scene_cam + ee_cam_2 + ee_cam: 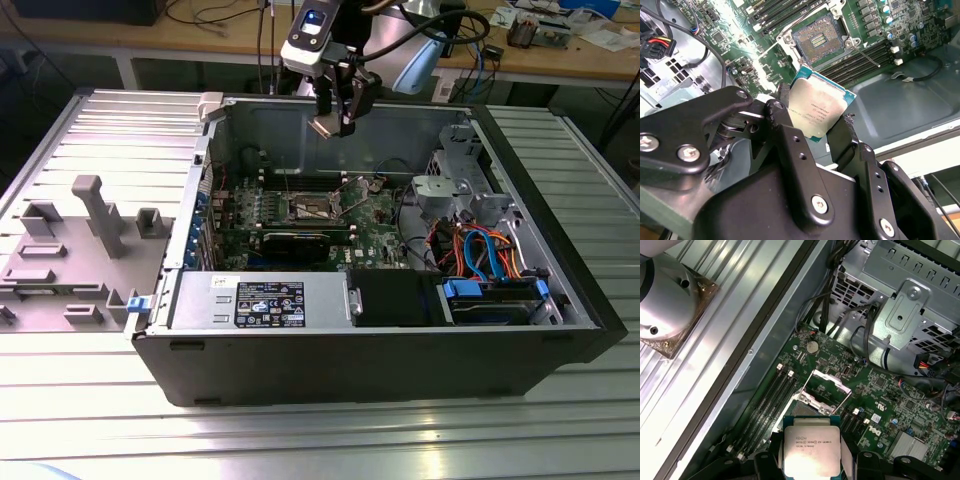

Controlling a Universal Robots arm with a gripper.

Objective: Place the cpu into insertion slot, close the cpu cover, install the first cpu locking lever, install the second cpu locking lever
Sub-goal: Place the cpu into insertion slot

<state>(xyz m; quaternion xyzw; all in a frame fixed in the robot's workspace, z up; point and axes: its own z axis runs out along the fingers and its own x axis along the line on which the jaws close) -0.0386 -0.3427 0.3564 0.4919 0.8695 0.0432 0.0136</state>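
Tool: your gripper [330, 124] is clamped on the cpu [822, 102], pinching two opposite edges.
Where: the chip hangs over the open case [350, 370], well apart from the insertion slot [819, 41] (the cpu cover [831, 380] stands raised, the socket bare).
Risk: you could land it skewed; a thin edge grip resists twist poorly, and the fine contacts would probably bend.
Surfaces: flat square chip, matte silver face, teal rim; the slot is a dark gridded centre in shiny metal.
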